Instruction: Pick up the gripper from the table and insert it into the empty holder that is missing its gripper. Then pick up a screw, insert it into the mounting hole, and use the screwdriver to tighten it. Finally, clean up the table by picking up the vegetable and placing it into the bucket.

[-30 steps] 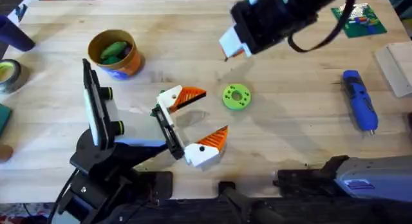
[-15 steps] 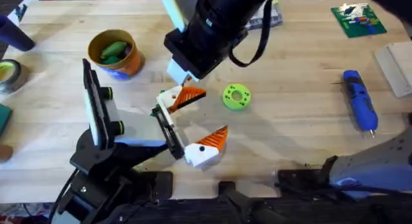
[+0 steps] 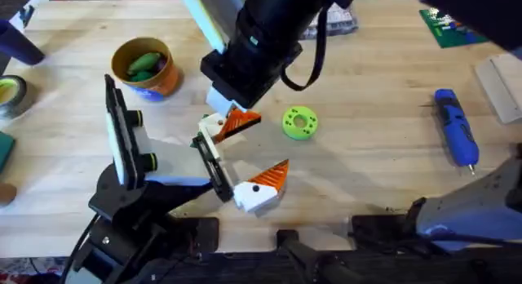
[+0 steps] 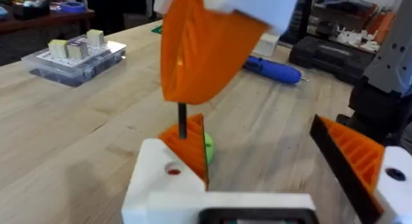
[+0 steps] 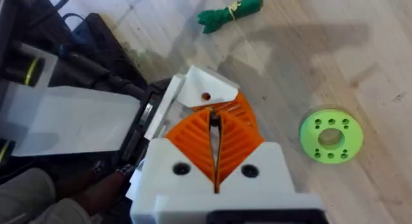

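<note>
The right claw [image 5: 214, 130] hangs just above the front end of the holder [image 3: 163, 157], its orange pads pressed together on a thin dark pin that looks like a screw [image 5: 214, 121], though it is too small to be sure. The pin points down over the small hole in the white finger piece [image 5: 206, 95], which sits at the holder's front end with its orange ribbed tip pointing away from the holder's black base. In the left wrist view the left claw [image 4: 277, 172] is spread wide, with nothing between its fingers. The vegetable [image 3: 143, 64] lies outside the orange bucket [image 3: 167, 80], which stands on the table [image 3: 367, 170] beyond the holder's back end. A lime-green disc [image 3: 299, 122] lies on the table just past the holder's front end. The blue screwdriver [image 3: 455, 127] lies well apart from the holder, farther past that disc
</note>
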`<act>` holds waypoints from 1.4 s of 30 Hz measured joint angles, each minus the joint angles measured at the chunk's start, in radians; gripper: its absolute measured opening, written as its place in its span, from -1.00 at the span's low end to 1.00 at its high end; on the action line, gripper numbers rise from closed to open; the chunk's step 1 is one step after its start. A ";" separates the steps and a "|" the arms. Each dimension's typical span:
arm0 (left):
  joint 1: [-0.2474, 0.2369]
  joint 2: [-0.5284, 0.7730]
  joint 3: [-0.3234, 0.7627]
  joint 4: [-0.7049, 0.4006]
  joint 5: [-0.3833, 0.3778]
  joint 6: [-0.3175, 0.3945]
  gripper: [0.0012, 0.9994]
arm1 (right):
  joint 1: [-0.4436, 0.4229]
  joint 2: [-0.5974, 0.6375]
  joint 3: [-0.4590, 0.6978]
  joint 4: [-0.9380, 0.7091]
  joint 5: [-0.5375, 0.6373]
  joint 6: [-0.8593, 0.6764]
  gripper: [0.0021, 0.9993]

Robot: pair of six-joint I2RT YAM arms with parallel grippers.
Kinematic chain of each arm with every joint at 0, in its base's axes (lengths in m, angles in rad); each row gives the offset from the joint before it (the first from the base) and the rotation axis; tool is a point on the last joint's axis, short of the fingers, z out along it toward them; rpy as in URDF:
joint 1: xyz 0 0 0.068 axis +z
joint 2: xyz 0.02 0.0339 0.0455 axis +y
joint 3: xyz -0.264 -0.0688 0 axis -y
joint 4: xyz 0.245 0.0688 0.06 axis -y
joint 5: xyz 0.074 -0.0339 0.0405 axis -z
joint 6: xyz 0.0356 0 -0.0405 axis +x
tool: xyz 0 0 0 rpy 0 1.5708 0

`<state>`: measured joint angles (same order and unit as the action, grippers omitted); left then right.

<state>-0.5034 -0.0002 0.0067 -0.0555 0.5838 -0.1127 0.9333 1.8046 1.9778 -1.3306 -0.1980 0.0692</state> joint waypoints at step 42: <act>0.000 0.000 0.000 0.000 0.000 -0.006 0.97 | 0.000 0.043 0.000 0.024 -0.049 -0.105 -0.99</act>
<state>-0.5034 -0.0002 0.0067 -0.0555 0.5838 -0.1192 0.9333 1.8477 1.9781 -1.3067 -0.2468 -0.0360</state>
